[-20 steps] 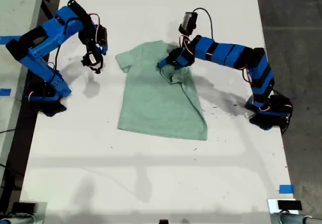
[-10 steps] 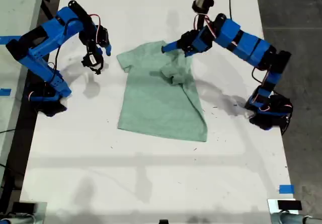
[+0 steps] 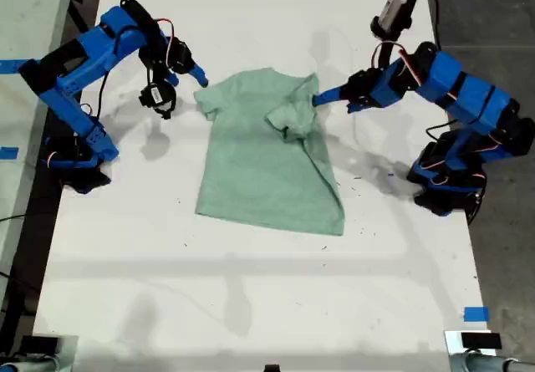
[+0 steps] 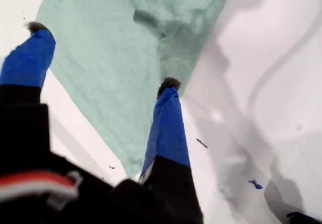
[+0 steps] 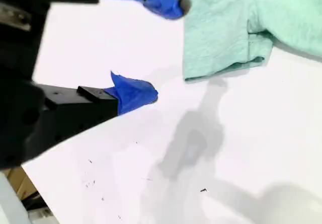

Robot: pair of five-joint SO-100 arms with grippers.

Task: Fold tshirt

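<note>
Exterior view: the tshirt (image 3: 267, 156) lies flat near the middle of the white desk (image 3: 251, 305), toward its far edge. One sleeve (image 3: 292, 119), on the exterior view's right, is already folded inward and lies bunched on the chest; the other sleeve (image 3: 209, 101) lies spread out, and the hem is unfolded, so most of the folding appears to remain. The first gripper (image 3: 322, 99) hovers just beside the shirt's edge on the exterior view's right; the second gripper (image 3: 199, 78) hangs near the spread sleeve.

First wrist view: the first gripper (image 4: 98, 58) stands with jaws spread wide, holding nothing, above cloth and bare desk.

Second wrist view: the second gripper (image 5: 151, 48) is likewise parted and empty, one fingertip (image 5: 168, 6) at the sleeve's edge; whether it touches is unclear. The shirt is cut off here.
</note>
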